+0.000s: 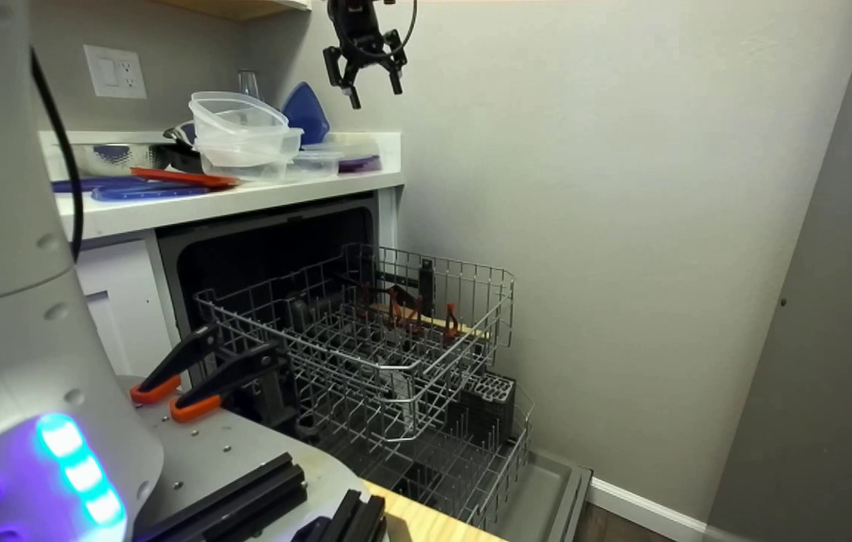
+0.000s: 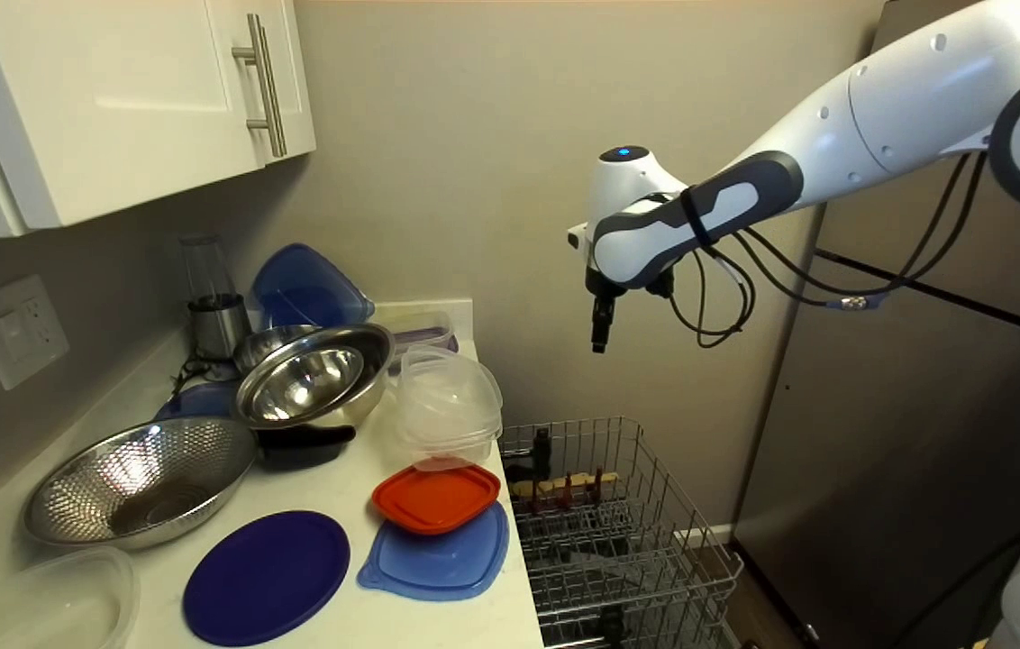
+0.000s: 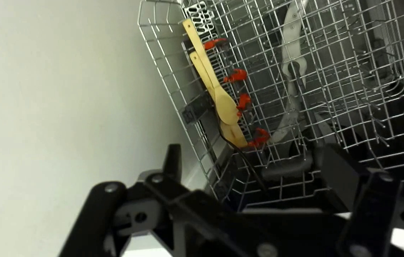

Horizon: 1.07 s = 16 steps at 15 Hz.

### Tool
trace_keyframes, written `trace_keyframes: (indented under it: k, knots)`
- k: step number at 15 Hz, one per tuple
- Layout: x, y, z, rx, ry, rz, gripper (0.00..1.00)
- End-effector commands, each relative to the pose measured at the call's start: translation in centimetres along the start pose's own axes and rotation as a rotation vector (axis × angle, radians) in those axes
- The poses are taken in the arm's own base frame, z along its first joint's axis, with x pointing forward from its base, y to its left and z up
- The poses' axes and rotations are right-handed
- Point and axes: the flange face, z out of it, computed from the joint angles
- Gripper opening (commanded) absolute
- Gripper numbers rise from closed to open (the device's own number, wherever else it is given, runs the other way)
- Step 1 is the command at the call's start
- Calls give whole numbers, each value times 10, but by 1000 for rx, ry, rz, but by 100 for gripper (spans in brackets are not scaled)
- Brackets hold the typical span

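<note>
My gripper is open and empty, in the air above the pulled-out dishwasher. It also shows in an exterior view, side-on and pointing down. In the wrist view its fingers are spread wide with nothing between them. Below is the upper wire rack. Two wooden utensils lie along its wall side, a spoon over a flat-ended one. Red clips stand beside them. On the counter are stacked clear containers, a red lid, a light blue lid and a dark blue round lid.
A steel colander, steel bowls, an upright blue lid and a clear container stand on the counter. A cabinet hangs above. A grey wall and fridge border the dishwasher's lower rack and door.
</note>
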Motion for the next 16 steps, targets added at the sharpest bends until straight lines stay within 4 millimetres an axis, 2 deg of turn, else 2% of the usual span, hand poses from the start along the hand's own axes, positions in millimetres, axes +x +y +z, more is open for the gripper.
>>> trace_keyframes:
  k: [1, 4, 8, 12, 16]
  knots:
    - [56, 0, 1, 17, 6, -145, 100]
    - [102, -9, -1, 19, 33, -222, 100]
    - [153, -24, -2, 42, 82, -318, 100]
    - [190, -37, -1, 83, 119, -406, 100]
    - [212, -43, -4, 118, 156, -483, 100]
